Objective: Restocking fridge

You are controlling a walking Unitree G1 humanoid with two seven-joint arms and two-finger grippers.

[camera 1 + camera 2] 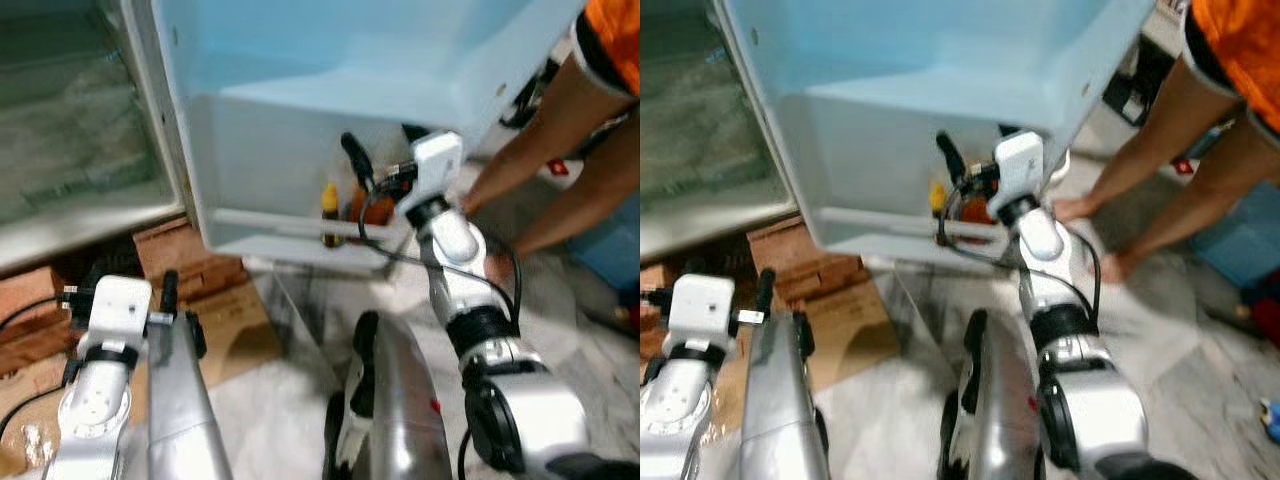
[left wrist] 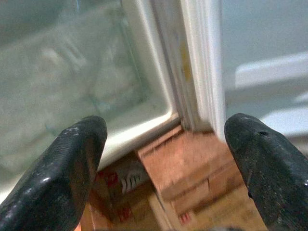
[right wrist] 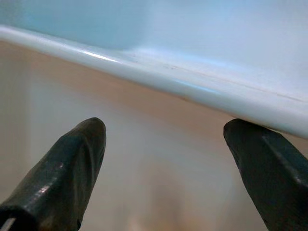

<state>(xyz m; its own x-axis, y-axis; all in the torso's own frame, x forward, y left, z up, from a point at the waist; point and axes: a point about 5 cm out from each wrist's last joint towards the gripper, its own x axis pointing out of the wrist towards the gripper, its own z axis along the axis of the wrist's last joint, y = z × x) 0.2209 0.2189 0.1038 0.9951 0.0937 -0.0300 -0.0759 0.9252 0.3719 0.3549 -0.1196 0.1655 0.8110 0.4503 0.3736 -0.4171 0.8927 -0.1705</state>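
The fridge door [image 1: 330, 60] stands open, pale blue inside. Its lowest door shelf [image 1: 260, 222] holds a dark bottle with a yellow cap [image 1: 330, 205] and an orange bottle [image 1: 377, 210] beside it. My right gripper [image 1: 380, 138] is raised just over those bottles, open with nothing between its fingers [image 3: 72, 163]; in the right wrist view the shelf's white edge [image 3: 192, 82] is very close. My left gripper [image 1: 182, 305] hangs low on the left, open and holding nothing, pointing at the bottom corner of the fridge body [image 2: 178, 96].
The fridge interior [image 1: 70, 130] with its glass shelves lies to the left. Flat cardboard boxes [image 1: 220, 300] lie on the floor below the fridge. A person in an orange top [image 1: 610, 40] stands at the right, bare legs beside the door. The floor [image 1: 290, 400] is pale marble.
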